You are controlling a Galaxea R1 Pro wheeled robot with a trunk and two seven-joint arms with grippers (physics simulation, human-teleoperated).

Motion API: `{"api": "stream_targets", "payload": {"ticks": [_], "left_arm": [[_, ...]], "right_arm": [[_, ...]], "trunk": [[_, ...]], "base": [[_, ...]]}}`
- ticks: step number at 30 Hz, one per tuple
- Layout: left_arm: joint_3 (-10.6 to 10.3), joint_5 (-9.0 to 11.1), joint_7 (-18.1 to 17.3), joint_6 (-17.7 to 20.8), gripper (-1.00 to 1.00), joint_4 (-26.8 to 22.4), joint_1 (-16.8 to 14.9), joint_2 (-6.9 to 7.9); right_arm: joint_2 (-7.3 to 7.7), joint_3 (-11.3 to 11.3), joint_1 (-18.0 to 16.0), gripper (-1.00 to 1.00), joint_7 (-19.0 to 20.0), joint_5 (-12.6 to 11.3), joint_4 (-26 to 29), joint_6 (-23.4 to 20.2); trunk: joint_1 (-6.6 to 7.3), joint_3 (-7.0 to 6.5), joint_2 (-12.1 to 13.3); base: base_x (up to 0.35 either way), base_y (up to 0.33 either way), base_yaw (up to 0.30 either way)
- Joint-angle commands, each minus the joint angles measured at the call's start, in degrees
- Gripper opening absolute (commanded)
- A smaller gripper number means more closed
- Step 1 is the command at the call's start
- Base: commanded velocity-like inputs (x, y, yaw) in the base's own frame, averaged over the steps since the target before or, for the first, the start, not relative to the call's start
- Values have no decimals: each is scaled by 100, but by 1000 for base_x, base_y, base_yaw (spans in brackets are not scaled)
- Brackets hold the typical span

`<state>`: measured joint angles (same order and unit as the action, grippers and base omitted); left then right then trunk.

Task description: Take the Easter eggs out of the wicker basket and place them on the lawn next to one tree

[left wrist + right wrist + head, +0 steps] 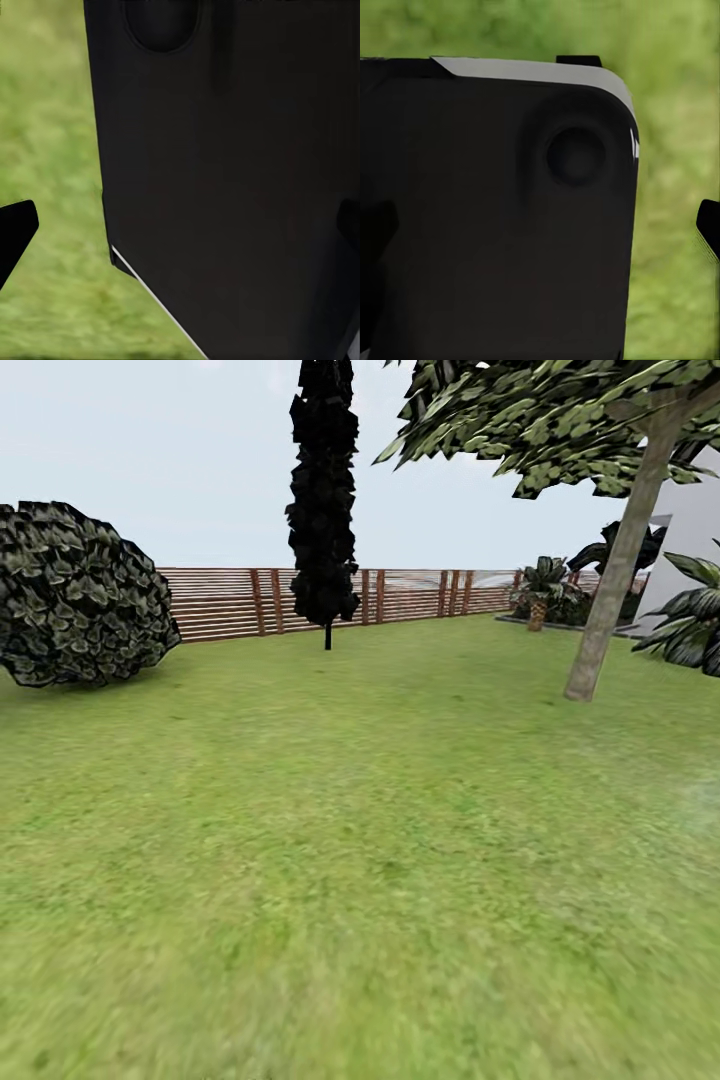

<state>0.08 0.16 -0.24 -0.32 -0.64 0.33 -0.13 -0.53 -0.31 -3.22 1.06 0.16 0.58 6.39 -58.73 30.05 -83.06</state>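
Note:
The lawn (350,840) spreads wide and green ahead of me in the head view. A tree (615,575) with a pale, leaning trunk and blocky green leaves stands at the right, some way off. The Easter eggs and the wicker basket are out of view. In the left wrist view my left gripper (180,232) is open, one black fingertip (15,229) at each edge, with my own dark body panel behind it and grass beside. My right gripper (540,225) is open too, a fingertip (709,225) over grass.
A dark narrow conifer (323,500) stands at the back middle before a brown slatted fence (230,600). A round dark bush (80,595) sits at the left. A short palm (540,600), broad-leaved plants (695,625) and a white house wall (690,530) lie at the far right.

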Motion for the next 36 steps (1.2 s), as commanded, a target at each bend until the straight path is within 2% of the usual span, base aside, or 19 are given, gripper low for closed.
{"api": "stream_targets", "payload": {"ticks": [1,16,36], "left_arm": [[1,2,-2,-3,100,-6,2,-2],[1,2,-2,-3,100,-6,2,-1],[-1,2,-2,-3,100,-6,2,-3]], "right_arm": [[0,-5,-3,100,10,1,-5,20],[0,-5,-3,100,14,1,-5,20],[0,4,-3,100,9,10,-5,20]], "trunk": [[0,1,-2],[0,-32,-2],[0,74,-2]], "base": [[0,0,295],[0,0,295],[0,0,254]]}}
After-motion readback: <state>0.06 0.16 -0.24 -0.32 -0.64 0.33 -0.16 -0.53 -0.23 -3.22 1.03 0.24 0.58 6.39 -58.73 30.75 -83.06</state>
